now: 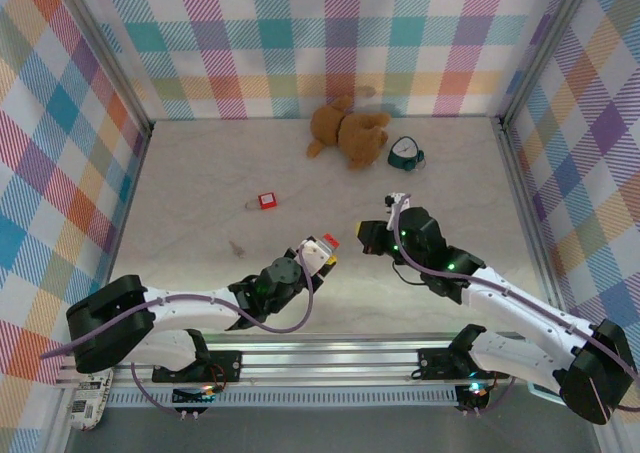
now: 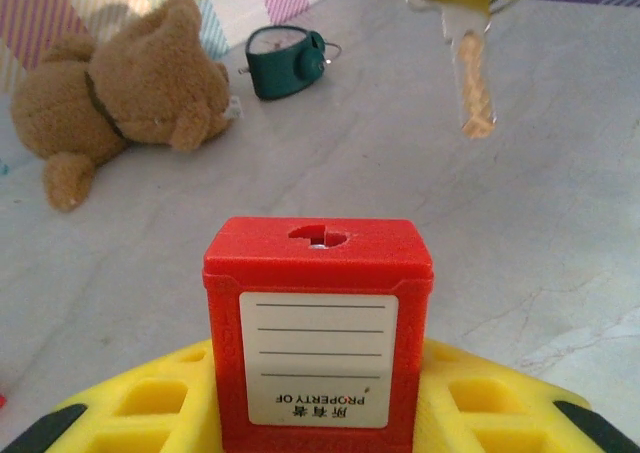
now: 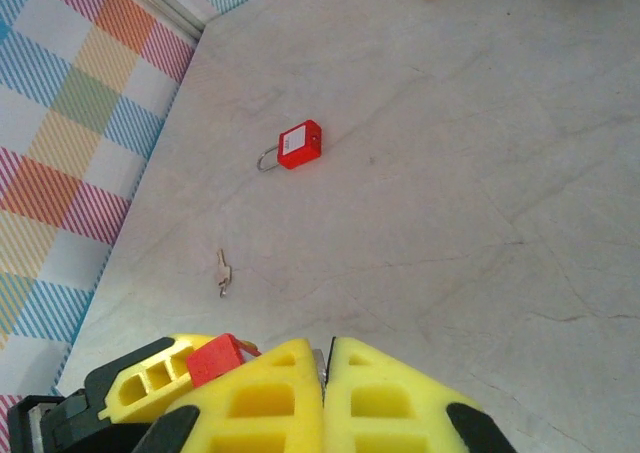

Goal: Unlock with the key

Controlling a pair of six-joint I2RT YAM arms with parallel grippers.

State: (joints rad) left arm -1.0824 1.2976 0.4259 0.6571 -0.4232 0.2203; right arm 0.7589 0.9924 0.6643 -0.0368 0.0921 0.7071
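Padlock and key held apart over the surface.
A bear lies at upper centre of the top view. The left fingers grasp a red padlock at lower centre, keyhole up. The right fingers are clenched on the key, which hangs at upper right, clear of the keyhole. A second padlock and a loose key lie on the surface.

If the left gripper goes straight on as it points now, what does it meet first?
Likely the key held by the right gripper, slightly right of its line; depth is unclear.
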